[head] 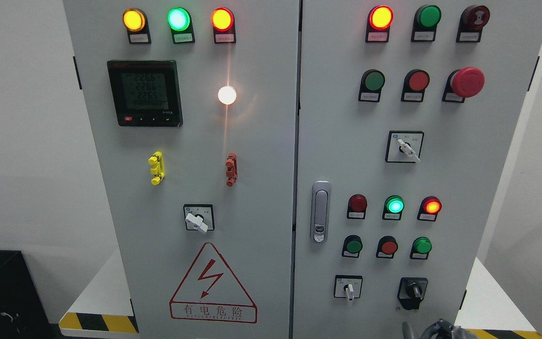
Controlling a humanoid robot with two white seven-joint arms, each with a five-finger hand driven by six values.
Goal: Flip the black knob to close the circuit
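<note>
Only the tips of a grey robot hand [435,328] are seen at the bottom edge, right of the middle; its arm is cut off by the frame, so which side it belongs to cannot be told, nor can it be judged whether the fingers are spread or curled. Nothing is seen to be held by it. Just above it, apart from the fingertips, the black knob [412,291] is mounted low on the right door of the grey cabinet [261,165], its pointer turned toward the lower right. Beside it, to the left, a white-handled selector switch [348,287] is set pointing downward. Above these, three small push buttons [387,246] are ranged in a row, and over them three indicator lamps [394,205], of which the green and the right-hand red are lit. A metal door latch [320,212] is fixed at the door's left edge. Higher up, another white rotary switch [405,146] and a red mushroom stop button [466,82] are found. On the left door, a red-bordered warning triangle [213,285], a digital meter [145,92] and a bright white lamp [227,95] are shown.
</note>
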